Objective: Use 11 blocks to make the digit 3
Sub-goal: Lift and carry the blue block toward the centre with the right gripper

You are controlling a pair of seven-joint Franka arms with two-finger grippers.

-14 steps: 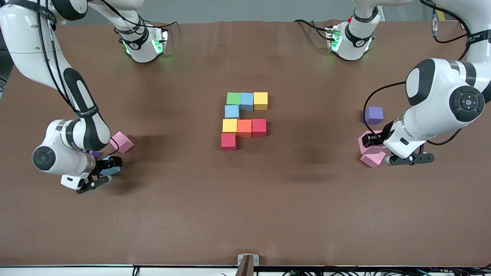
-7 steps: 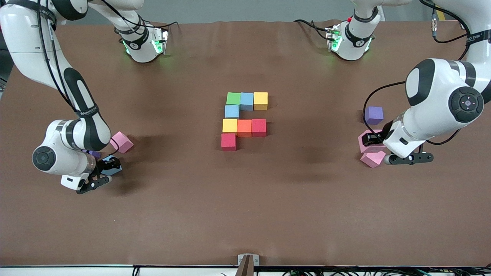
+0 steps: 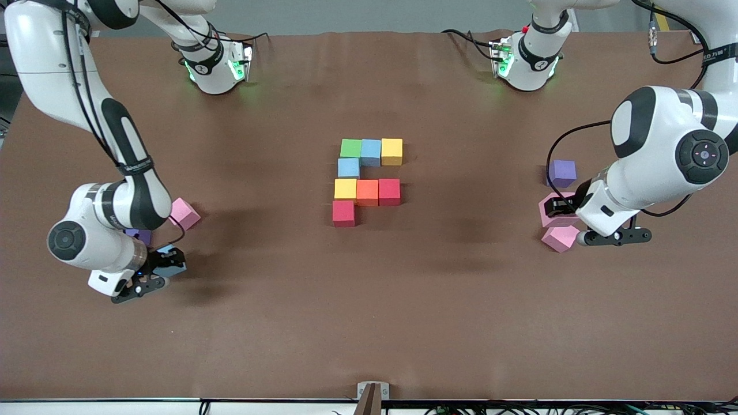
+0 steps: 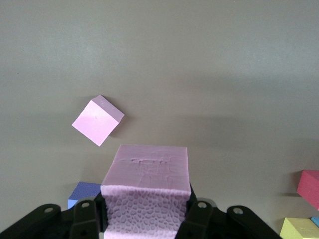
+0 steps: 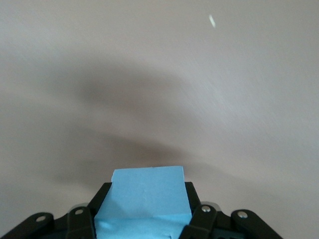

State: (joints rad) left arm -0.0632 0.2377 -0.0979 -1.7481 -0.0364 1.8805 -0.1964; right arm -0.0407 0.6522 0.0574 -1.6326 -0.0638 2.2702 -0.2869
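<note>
Right gripper [image 3: 164, 262], lower left of the front view, pinches a light blue foam cube [image 5: 144, 196]; left gripper [image 3: 558, 208], at right, pinches a pink foam cube [image 4: 147, 186].

The right pincer [image 3: 164, 260] hangs low at its arm's end of the desk, clamped on a light blue block [image 5: 144, 196]. The left pincer [image 3: 558, 208], held higher, grips a pink block [image 4: 147, 172].
</note>
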